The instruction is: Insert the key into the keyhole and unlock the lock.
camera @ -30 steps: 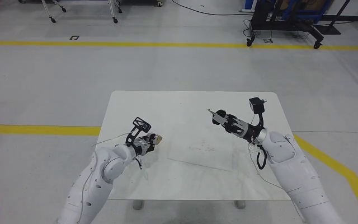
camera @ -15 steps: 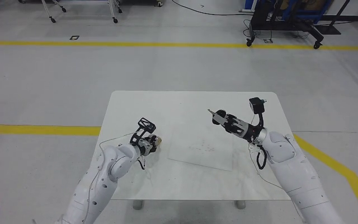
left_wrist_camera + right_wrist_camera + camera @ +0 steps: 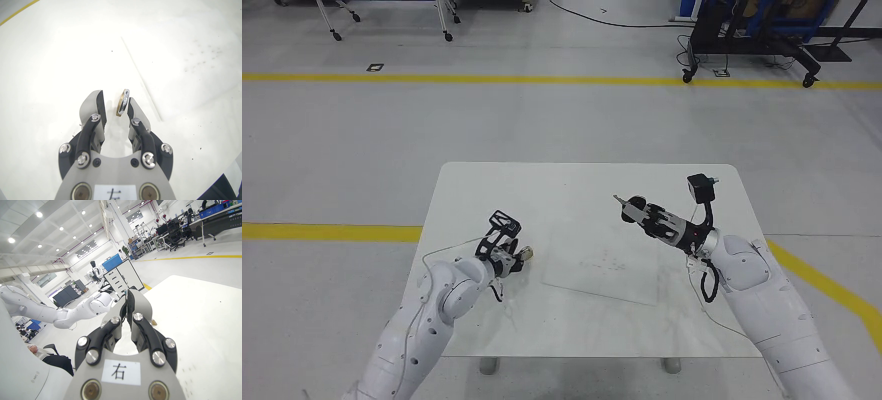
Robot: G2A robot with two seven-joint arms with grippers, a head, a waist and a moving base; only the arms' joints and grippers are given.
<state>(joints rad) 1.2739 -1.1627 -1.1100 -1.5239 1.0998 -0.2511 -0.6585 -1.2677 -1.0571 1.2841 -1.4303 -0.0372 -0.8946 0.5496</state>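
Lock (image 3: 123, 102) stands on edge on the white counter (image 3: 582, 190), at about 8 o'clock from the counter's middle. It sits between the fingers of the left claw (image 3: 115, 98). That claw is parted partway and holds nothing yet; one pad (image 3: 130, 110) touches the lock's chrome face, while the other stands clear.

Over the last second the left arm has crept toward 3 o'clock, bringing the claw around the lock, which has barely shifted. The grasp looks set up but not closed, so the lock is not yet steadied for the key.

At about 2 o'clock the right claw (image 3: 630, 206) has kept its place above the counter, well apart from the lock. Its fingers are pressed tight on the key (image 3: 619, 200).

In the top view the lock (image 3: 526, 254) is a brass speck at the left claw's tip, and the thin key juts from the right claw toward 10 o'clock. The left wrist view gives the pad contact and the lock's tilt. The right wrist view gives the closed pads (image 3: 130, 306). Where the keyhole faces cannot be told.
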